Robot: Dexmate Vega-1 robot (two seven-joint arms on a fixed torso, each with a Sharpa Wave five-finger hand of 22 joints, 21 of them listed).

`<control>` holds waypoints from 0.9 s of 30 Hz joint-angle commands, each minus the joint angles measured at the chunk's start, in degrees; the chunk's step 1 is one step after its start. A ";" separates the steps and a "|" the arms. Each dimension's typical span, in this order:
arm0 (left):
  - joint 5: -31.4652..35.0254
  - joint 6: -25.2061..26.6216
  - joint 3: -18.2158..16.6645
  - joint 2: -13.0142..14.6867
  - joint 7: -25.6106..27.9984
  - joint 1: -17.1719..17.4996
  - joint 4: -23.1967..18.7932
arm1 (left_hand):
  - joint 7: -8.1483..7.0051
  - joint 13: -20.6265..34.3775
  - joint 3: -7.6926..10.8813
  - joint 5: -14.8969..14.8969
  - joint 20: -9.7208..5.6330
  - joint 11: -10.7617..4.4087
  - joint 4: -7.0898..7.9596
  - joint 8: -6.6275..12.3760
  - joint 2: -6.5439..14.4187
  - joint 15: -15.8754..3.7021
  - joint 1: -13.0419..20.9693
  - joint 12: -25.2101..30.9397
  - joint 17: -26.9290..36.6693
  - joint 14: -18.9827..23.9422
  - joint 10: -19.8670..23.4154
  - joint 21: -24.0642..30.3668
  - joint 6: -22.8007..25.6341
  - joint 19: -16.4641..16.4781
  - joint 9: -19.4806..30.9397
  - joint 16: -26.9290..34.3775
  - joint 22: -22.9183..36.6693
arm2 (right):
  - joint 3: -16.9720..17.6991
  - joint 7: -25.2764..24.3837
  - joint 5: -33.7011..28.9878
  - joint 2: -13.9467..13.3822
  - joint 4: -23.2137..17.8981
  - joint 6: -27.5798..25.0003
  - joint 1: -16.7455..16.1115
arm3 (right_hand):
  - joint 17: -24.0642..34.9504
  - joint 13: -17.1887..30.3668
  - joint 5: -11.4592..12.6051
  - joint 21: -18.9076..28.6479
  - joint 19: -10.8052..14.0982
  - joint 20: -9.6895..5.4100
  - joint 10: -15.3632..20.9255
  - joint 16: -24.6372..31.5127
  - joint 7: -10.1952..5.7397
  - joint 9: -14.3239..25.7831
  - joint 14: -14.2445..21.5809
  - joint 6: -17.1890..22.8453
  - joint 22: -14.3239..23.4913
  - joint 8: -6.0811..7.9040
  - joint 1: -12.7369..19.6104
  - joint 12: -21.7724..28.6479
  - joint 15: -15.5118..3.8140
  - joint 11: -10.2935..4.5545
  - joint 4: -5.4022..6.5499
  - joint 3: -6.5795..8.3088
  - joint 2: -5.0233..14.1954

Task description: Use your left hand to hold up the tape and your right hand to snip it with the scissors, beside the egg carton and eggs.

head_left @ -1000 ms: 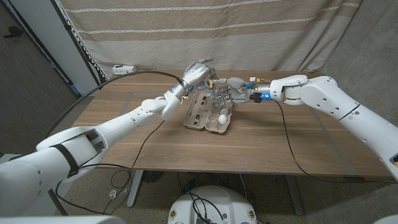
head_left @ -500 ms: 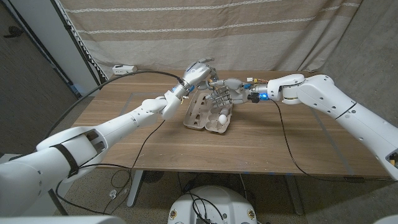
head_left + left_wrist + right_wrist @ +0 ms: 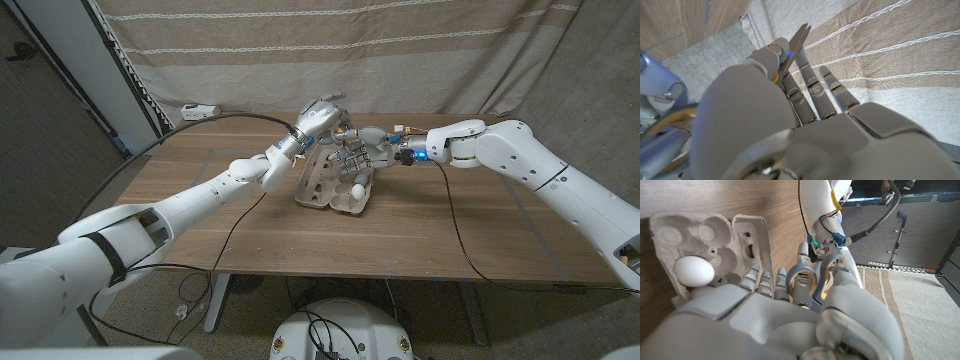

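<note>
**Head view: hands meet above the carton**

Head view shows both hands raised at the table's point(image 3: 480, 230) far middle, just above an open egg carton point(image 3: 335, 185). Two white eggs sit in the carton tray; the lid lies open at 9 o'clock of it.

At 11 o'clock of the carton, the left hand point(image 3: 318, 117) hangs with its fingers curled forward. Whether it holds the tape I cannot tell; no tape can be made out.

At 1 o'clock of the carton, the right hand point(image 3: 362, 145) grips the scissors point(image 3: 812, 277). In the right wrist view its fingers pass through the grey, orange-lined handle loops. In the left wrist view the blades point(image 3: 796, 45) rise beside the left hand's fingers point(image 3: 807, 80), their tips together. The two hands are just beside each other.
</note>
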 commanded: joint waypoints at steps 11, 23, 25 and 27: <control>-0.31 0.62 -0.95 0.53 -1.80 1.00 -2.25 | 0.34 1.89 -0.25 0.29 -7.41 1.32 0.02 -0.24 0.12 -5.65 0.23 0.55 2.44 1.61 14.00 0.40 0.63 0.75 -0.04 0.49 0.32 | 1.14 -6.09 3.14 0.94 -0.39 -3.31 -1.09 | -0.08 0.11 2.24 0.93 5.27 0.01 5.62 0.40 -1.41 0.45 6.10 5.67 0.11 1.31 7.57 1.66 -0.40 -1.98 -2.82 0.84 -1.22; -0.62 -0.47 -1.43 0.85 -2.77 0.98 -2.38 | 0.32 2.06 -0.21 0.35 -7.42 1.31 0.03 -0.32 0.00 -5.65 0.47 0.57 2.72 1.65 14.07 0.36 0.93 0.65 -0.05 0.38 0.35 | 1.55 -8.47 4.23 1.31 -0.08 -3.81 -1.70 | -0.10 0.12 3.07 1.14 8.70 -0.01 10.01 0.52 -2.40 1.44 10.13 9.21 0.08 2.62 12.73 2.67 -1.06 -2.14 -2.85 0.99 -1.96; -0.57 -0.61 -1.44 0.82 -2.79 0.92 -2.29 | 0.30 2.04 -0.20 0.36 -7.41 1.29 0.03 -0.34 -0.04 -5.65 0.50 0.50 2.78 1.67 13.96 0.36 0.94 0.63 -0.05 0.37 0.35 | 1.69 -8.82 4.59 1.44 0.02 -3.95 -1.77 | -0.10 0.13 2.95 1.15 9.38 0.00 10.60 0.32 -2.72 1.91 10.40 10.24 0.06 3.24 14.32 2.74 -1.18 -2.28 -2.96 1.41 -1.65; -0.56 -0.81 -1.43 0.75 -2.81 0.83 -2.12 | 0.23 2.11 -0.19 0.38 -7.41 1.28 0.03 -0.38 -0.05 -5.65 0.53 0.53 2.75 1.61 13.97 0.35 0.90 0.62 -0.05 0.29 0.35 | 1.76 -9.28 4.89 1.54 0.04 -4.30 -1.74 | -0.11 0.13 2.83 1.13 9.75 0.02 11.34 0.33 -3.05 2.22 10.89 10.82 0.05 3.61 15.17 2.94 -1.19 -2.41 -2.96 1.57 -1.57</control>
